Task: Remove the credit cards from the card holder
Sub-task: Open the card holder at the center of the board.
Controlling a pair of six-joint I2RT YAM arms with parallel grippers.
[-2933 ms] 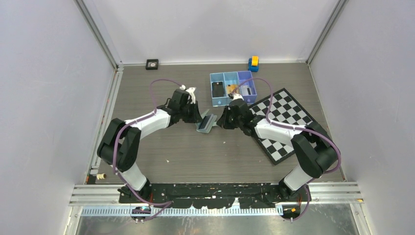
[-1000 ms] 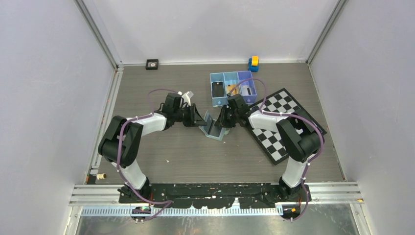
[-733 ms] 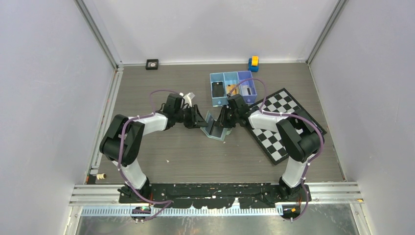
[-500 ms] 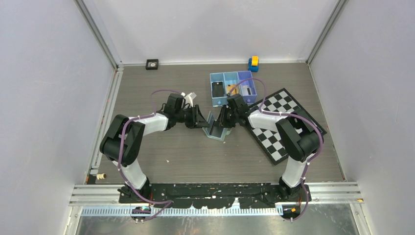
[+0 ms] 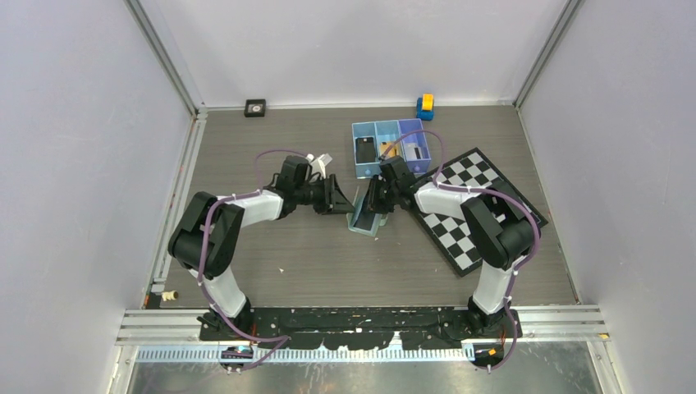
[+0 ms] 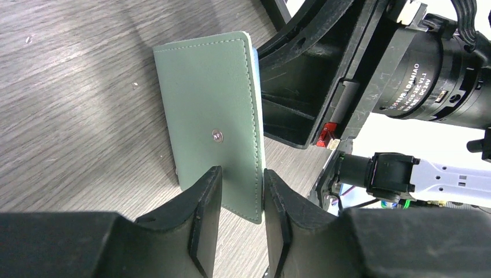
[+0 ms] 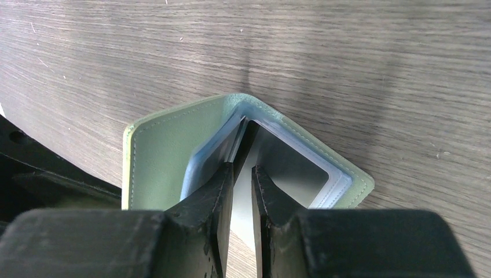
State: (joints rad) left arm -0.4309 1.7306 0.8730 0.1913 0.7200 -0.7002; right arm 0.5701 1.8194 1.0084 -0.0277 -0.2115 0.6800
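The holder [image 6: 208, 116] stands open on the desk [image 7: 347, 46]. Left jaws are apart at its green flap. Right jaws, nearly together, reach into its fold; I cannot tell if they clamp.

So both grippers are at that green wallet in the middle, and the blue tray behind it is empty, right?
Not quite: the blue tray is not empty. The top external view shows a card in each of its three compartments: a black card, a gold-orange card and a pale card. The left gripper and the right gripper are indeed both at the green wallet.
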